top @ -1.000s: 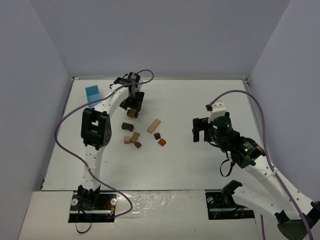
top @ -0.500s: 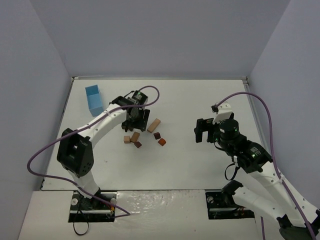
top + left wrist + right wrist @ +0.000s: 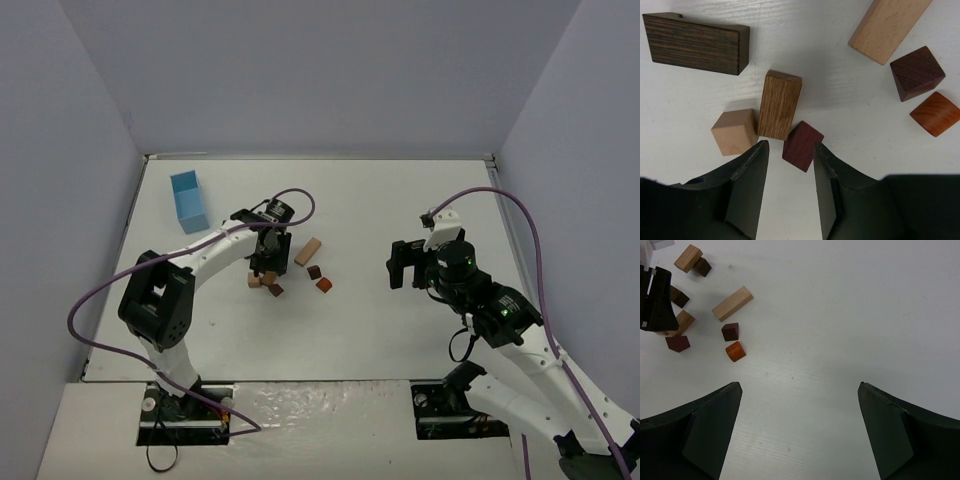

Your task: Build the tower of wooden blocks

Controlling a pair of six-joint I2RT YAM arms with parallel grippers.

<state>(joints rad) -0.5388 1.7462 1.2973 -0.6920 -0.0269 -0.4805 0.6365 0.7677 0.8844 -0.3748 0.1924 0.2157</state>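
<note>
The left gripper (image 3: 790,150) is hovering partly open and gripping nothing, its tips straddling the near corner of a dark red cube (image 3: 802,146). The wood blocks (image 3: 308,251) are lying loose, left of centre in the overhead view. The right gripper (image 3: 800,385) is standing wide open and empty.

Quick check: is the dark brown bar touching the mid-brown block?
Apart. The left wrist view shows a strip of white table between the dark brown bar and the mid-brown block.

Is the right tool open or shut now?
Open. The right tool shows its fingers far apart in the wrist view, with only table between them.
</note>
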